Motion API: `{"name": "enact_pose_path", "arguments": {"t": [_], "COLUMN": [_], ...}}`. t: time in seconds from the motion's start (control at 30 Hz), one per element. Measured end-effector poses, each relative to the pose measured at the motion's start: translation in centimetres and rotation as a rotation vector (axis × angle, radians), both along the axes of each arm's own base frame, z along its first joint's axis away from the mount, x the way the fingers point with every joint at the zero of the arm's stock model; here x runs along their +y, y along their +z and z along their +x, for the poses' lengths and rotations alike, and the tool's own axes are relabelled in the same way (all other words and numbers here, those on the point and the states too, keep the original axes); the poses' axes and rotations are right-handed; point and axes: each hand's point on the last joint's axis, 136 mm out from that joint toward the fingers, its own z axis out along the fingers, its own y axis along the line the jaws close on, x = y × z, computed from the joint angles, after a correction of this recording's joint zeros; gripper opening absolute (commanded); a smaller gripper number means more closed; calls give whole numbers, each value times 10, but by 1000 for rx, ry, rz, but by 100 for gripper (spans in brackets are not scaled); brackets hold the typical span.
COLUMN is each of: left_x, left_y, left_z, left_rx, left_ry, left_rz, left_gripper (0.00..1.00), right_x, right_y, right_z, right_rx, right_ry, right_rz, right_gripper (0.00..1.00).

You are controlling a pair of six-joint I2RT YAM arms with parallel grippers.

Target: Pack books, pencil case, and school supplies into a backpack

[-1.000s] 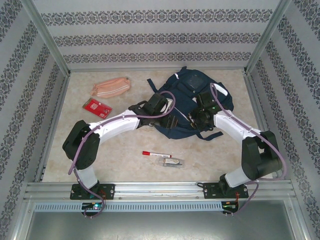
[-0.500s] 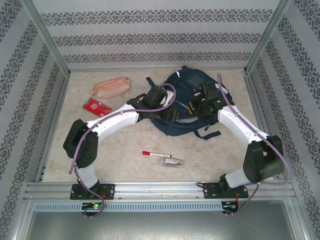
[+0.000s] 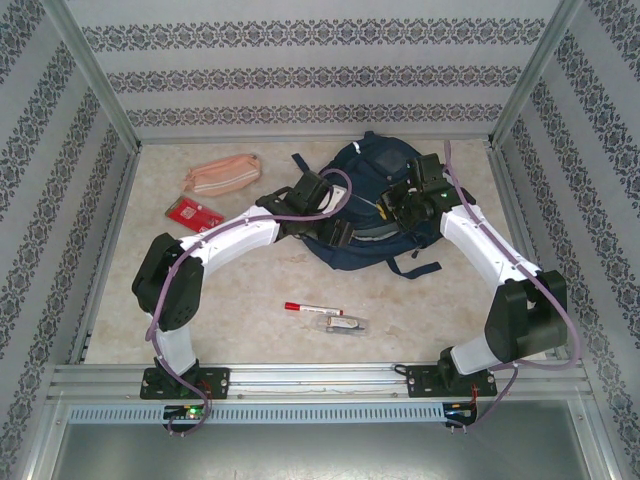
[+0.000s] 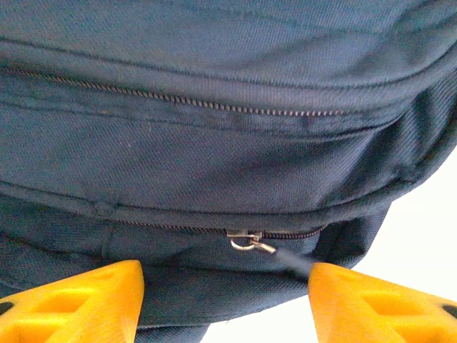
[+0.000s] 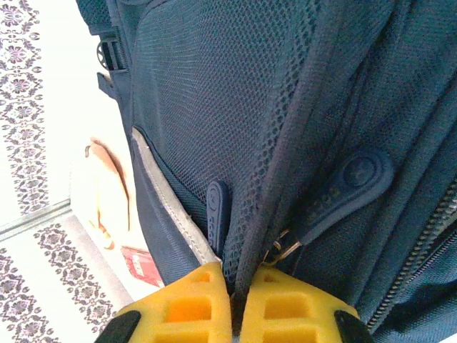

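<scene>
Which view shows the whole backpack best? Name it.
Top external: the backpack shows in full outline, partly under both arms. Left wrist gives a close-up of its zippers; right wrist, its mesh panel.

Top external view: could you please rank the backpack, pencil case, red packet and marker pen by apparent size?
1. backpack, by far the largest
2. pencil case
3. red packet, shorter than the case
4. marker pen, about the packet's length but much thinner
</scene>
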Motion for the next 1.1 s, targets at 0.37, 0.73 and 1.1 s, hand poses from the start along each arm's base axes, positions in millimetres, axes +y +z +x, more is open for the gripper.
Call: {"name": "enact_pose_path", "arguments": {"t": [0.37,0.73,1.1], "left_x": [-6,-19,-27], "left_y": [-4,-8,-21], "left_z": [-5,6,-6], "left_rx": [24,66,143], "left_ry": [46,237,265], "left_rz": [-3,-10,-35], "left_gripper": [68,43,4], "right_x": [0,0,-1], "right_y": [0,3,2], "right_z": [0,4,4], "right_rx": [1,-8,-3], "right_ry": [0,-2,-1], "right_rz": [-1,-2,-6], "right_gripper": [0,0,0]}}
